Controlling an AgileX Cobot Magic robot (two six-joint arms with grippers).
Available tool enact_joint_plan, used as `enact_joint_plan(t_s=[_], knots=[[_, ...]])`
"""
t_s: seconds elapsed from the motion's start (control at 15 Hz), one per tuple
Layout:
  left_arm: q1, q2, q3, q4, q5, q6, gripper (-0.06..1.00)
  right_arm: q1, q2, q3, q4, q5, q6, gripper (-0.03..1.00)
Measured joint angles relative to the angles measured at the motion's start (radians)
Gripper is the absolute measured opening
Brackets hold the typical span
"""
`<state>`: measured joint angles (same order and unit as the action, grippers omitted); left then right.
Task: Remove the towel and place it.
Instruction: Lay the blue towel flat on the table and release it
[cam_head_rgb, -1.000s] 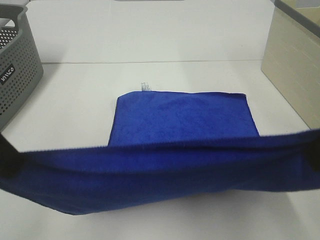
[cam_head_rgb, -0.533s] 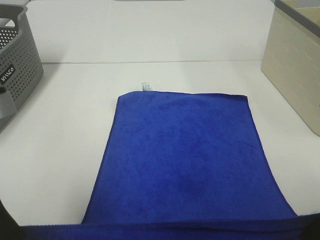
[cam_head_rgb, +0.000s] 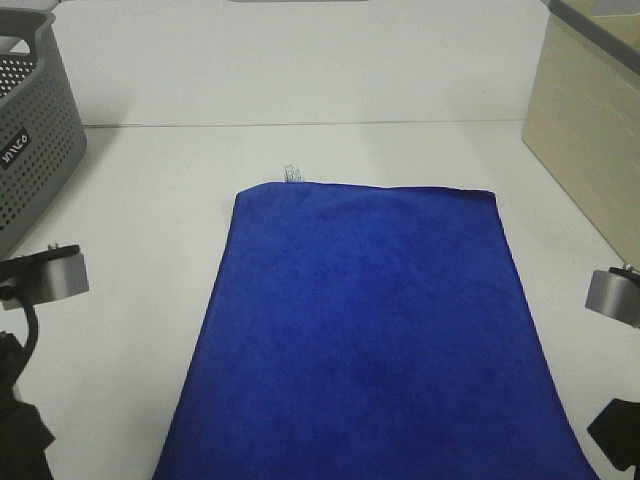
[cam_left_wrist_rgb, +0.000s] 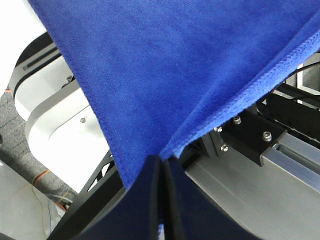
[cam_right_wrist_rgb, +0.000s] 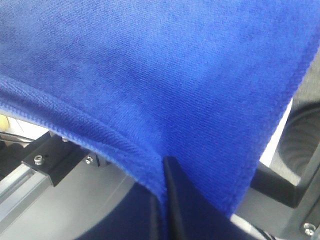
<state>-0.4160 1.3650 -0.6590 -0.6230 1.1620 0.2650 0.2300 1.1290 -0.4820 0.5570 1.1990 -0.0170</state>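
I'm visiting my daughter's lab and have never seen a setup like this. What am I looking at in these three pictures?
This is a robot with two arms, each ending in a two-fingered hand. The wide picture comes from a camera mounted high, looking down on a white table. A blue towel lies spread on it, with a grey basket at the far left and a beige box at the right. The other two pictures come from small cameras on the wrists, looking along the fingers. In them the left hand and the right hand are each pinched shut on an edge of the towel.
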Motion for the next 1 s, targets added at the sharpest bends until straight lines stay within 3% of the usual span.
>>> enact_joint_plan(t_s=[0.2, 0.6, 1.0], knots=[[0.000, 0.077, 0.000, -0.005, -0.024, 0.009, 0.00, 0.000, 0.061, 0.000, -0.001, -0.001, 0.000, 0.02], [0.000, 0.429, -0.027, -0.066, -0.127, 0.162, 0.00, 0.000, 0.373, 0.001, -0.014, -0.091, -0.072, 0.02], [-0.150, 0.523, -0.123, -0.004, -0.166, 0.157, 0.00, -0.002, 0.571, 0.003, -0.064, -0.152, -0.115, 0.03]])
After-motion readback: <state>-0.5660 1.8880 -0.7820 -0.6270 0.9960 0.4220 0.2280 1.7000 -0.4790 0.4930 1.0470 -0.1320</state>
